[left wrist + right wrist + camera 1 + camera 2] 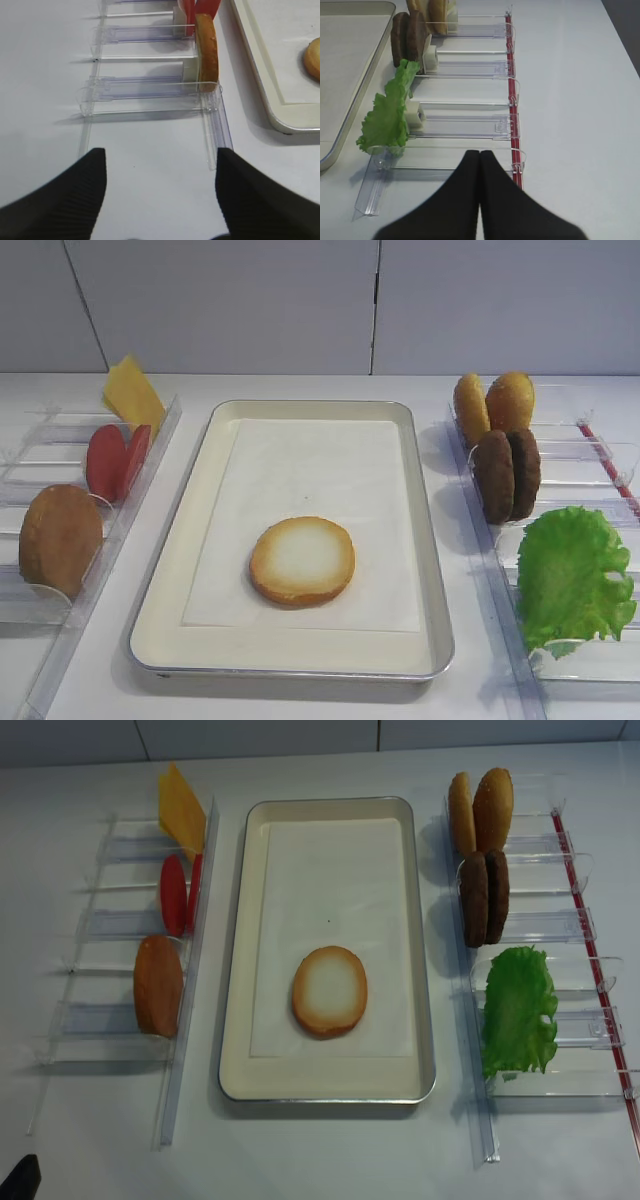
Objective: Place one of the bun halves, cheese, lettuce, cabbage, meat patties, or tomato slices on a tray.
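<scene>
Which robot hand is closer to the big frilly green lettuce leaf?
Right. The right gripper, shut, sits just in front of the frilly green lettuce leaf in the clear plastic rack. The left gripper, open, is to the left of the silver metal tray.

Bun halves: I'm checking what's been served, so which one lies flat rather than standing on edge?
The bun half on the tray, cream cut face up. The brown domed bun half stands on edge in the left rack.

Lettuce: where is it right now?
The lettuce stands in the right rack, nearest the camera in the high view, just in front of the patties and right of the tray.
</scene>
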`<action>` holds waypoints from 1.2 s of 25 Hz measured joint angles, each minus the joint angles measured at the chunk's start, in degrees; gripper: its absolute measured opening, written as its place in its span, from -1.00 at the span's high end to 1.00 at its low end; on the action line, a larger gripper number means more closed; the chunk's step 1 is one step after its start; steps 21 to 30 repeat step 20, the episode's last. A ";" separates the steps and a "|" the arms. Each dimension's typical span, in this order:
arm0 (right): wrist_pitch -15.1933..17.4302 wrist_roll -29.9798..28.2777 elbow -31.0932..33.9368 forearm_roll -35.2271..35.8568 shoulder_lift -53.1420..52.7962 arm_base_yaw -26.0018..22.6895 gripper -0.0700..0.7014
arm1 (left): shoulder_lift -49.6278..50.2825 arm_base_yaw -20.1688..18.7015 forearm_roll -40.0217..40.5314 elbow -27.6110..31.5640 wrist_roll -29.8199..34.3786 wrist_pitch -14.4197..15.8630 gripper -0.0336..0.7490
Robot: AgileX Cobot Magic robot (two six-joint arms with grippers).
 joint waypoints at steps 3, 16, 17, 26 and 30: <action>0.00 0.00 0.00 0.00 0.00 0.00 0.89 | 0.00 0.00 0.00 0.00 0.00 0.00 -0.28; 0.00 0.00 0.00 0.00 0.00 0.00 0.89 | 0.00 0.00 0.00 0.00 0.00 0.00 -0.29; 0.00 0.00 0.00 0.00 0.00 0.00 0.89 | 0.00 0.00 0.00 0.00 0.00 0.00 -0.29; 0.00 0.00 0.00 0.00 0.00 0.00 0.89 | 0.00 0.00 0.00 0.00 0.00 0.00 -0.29; 0.00 0.00 0.00 0.00 0.00 0.00 0.89 | 0.00 0.00 0.00 0.00 0.00 0.00 -0.29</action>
